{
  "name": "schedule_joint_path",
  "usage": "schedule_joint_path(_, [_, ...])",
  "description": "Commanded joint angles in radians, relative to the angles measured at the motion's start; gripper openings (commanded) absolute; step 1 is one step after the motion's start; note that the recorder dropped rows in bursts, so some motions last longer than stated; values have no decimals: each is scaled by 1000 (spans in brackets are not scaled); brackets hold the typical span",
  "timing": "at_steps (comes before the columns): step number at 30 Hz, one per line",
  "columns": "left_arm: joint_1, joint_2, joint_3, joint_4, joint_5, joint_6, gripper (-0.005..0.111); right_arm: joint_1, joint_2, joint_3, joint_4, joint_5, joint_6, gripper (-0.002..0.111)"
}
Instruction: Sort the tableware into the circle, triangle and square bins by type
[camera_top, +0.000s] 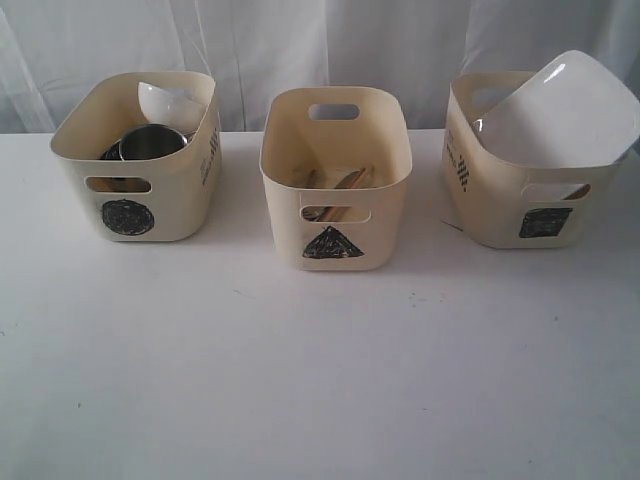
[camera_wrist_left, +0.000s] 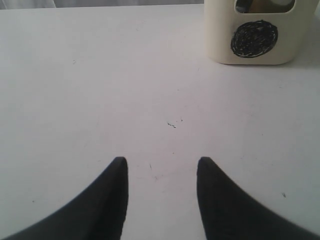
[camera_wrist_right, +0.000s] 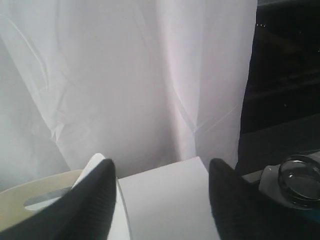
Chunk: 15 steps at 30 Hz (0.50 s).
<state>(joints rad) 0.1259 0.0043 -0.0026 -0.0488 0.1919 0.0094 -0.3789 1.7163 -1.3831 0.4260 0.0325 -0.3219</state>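
**DESK:** What does the frame show?

**PHOTOG:** Three cream bins in a row on a white table (camera_top: 320, 380), a white curtain (camera_top: 300, 40) behind. The circle bin (camera_top: 175, 200), at left, holds dark steel vessels (camera_top: 152, 142), bowl or mug hard to tell. A small white bowl (camera_top: 165, 100) sits tilted toward its back wall.

**DESK:** And the other two?

**PHOTOG:** The triangle bin (camera_top: 380, 225), centre, carries wooden chopsticks (camera_top: 350, 180) lying inside. Something shiny shows through its front handle slot, too small to name. The square bin (camera_top: 490, 215), at right, has the large white squarish plate (camera_top: 565, 110) leaning inside it, its upper edge well above the rim.

**DESK:** The grippers?

**PHOTOG:** In its wrist view, the left gripper (camera_wrist_left: 162, 162) hangs over bare table, jaws parted and gripping nothing, with the circle bin near, ahead of it. The right gripper (camera_wrist_right: 160, 165) has its jaws spread wide and empty. It is near the square bin's rim, with a corner of the plate just beside one finger.
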Motion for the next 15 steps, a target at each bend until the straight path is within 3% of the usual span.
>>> schedule_joint_path(1, [2, -4, 3, -1, 3, -9, 49, 0, -32, -4, -1, -4, 13, 53])
schedule_joint_path(7, [2, -4, 3, -1, 3, -9, 49, 0, -125, 8, -15, 51, 13, 45])
schedule_joint_path(15, [2, -4, 3, -1, 3, -9, 49, 0, -419, 290, -37, 23, 13, 1])
